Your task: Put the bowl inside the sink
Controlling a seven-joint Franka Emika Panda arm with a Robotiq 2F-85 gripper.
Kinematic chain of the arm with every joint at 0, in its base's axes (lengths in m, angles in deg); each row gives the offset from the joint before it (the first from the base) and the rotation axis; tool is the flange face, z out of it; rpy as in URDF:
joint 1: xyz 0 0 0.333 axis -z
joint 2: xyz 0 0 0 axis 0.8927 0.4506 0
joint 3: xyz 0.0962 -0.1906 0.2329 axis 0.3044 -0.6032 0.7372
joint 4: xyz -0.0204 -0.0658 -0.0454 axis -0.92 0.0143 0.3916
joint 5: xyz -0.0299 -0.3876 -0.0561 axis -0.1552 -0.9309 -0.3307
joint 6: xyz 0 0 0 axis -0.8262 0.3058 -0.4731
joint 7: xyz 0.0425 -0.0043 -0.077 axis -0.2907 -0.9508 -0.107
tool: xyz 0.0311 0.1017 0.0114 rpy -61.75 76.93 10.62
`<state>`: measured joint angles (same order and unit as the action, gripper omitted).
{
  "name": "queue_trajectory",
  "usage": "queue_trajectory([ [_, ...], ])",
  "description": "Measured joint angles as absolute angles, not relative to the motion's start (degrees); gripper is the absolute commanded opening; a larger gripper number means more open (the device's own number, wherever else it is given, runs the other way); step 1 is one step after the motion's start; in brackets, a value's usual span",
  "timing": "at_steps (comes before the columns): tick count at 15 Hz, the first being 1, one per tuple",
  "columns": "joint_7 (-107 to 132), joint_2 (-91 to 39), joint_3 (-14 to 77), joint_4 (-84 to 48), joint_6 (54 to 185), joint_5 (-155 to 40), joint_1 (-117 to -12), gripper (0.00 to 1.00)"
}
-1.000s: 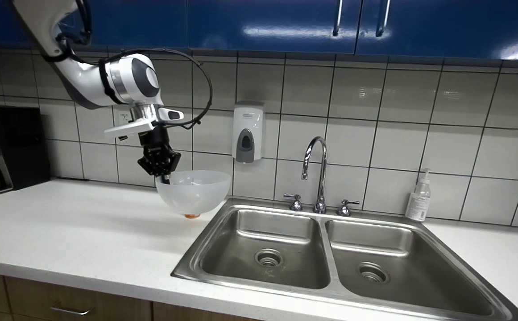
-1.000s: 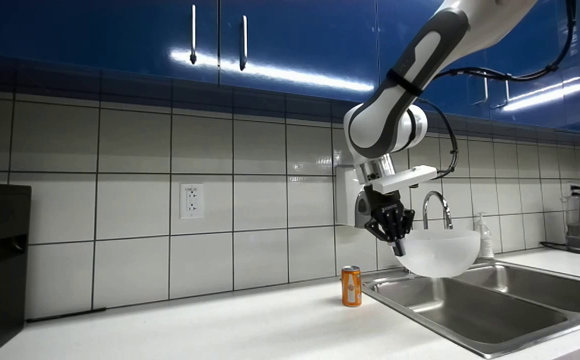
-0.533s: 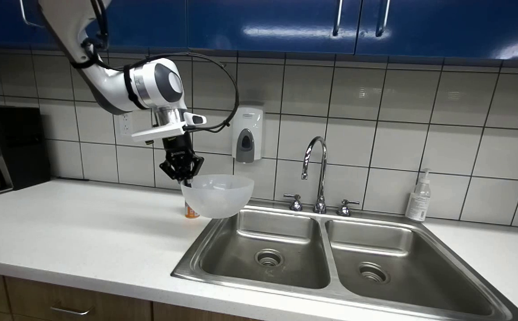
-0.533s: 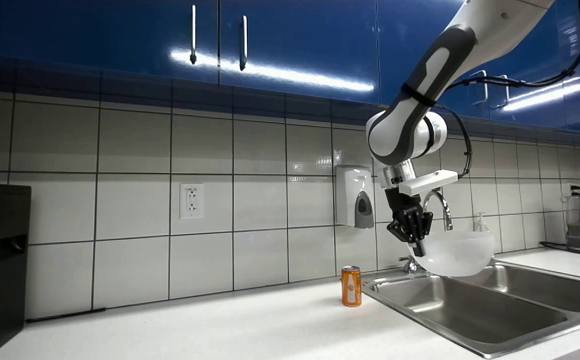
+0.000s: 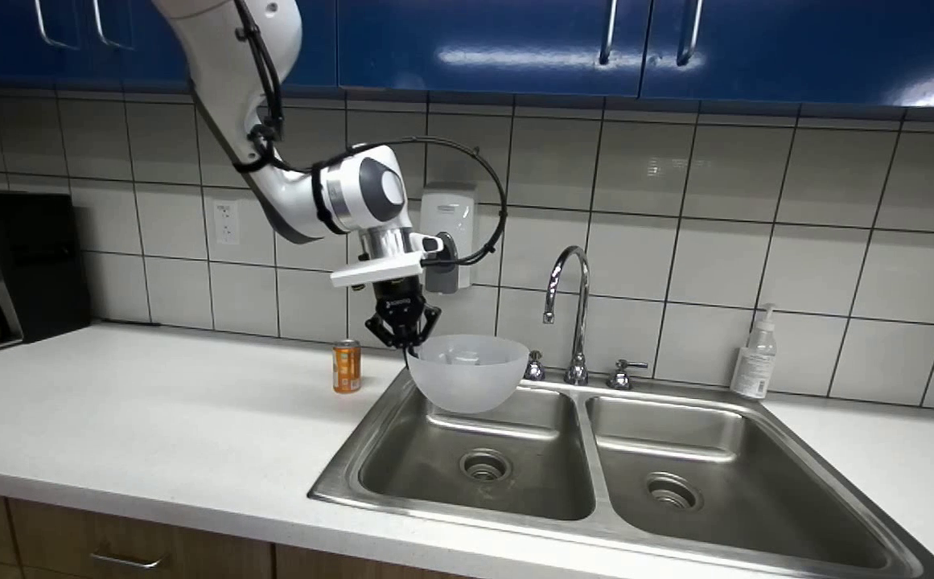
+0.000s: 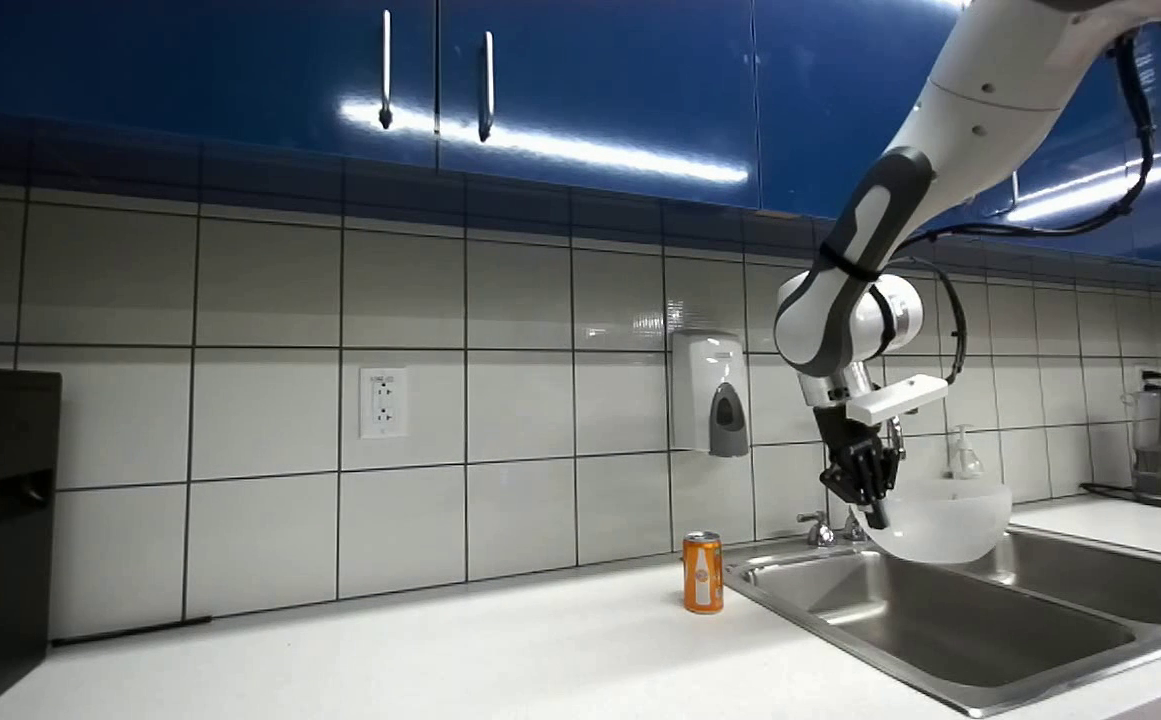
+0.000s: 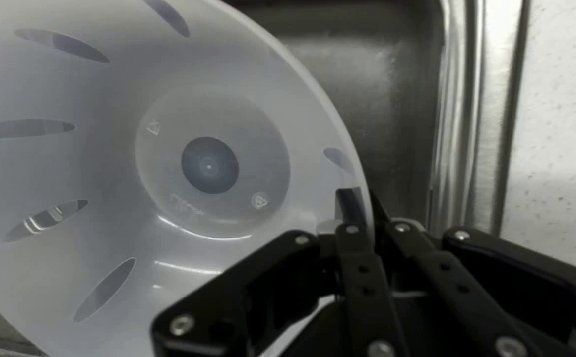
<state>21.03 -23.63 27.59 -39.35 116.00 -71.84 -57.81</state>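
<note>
The bowl [image 5: 467, 378] is a translucent white one with slots in its wall. It is upright in the air above the sink [image 5: 591, 458], over the basin nearer the orange can. My gripper [image 5: 412, 352] is shut on the bowl's rim, one finger inside and one outside. In an exterior view the bowl [image 6: 950, 525] hangs from the gripper [image 6: 877, 515] above the sink rim [image 6: 840, 640]. In the wrist view the fingers [image 7: 365, 203] pinch the rim of the bowl [image 7: 213, 114], and the sink's edge [image 7: 459, 124] shows beside it. The bowl hides part of the basin.
An orange can [image 5: 346, 367] stands on the counter beside the sink. The faucet [image 5: 583, 314] and its handles rise behind the basins. A wall soap dispenser [image 5: 446, 225] is behind the arm. A pump bottle [image 5: 755, 358] and a coffee maker [image 5: 24, 265] stand farther off.
My gripper carried the bowl sideways from above the can and counter to over the sink basin, and it is slightly lower now. The can, hidden before, shows fully in an exterior view.
</note>
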Motion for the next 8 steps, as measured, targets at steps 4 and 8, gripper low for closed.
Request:
queue_trajectory([
  [4, 24.0, -14.6, 27.3, -31.1, 118.4, -71.6, -56.1, 0.01],
  [8, 24.8, -5.9, 27.6, -24.1, 119.3, -71.1, -56.1, 0.01],
])
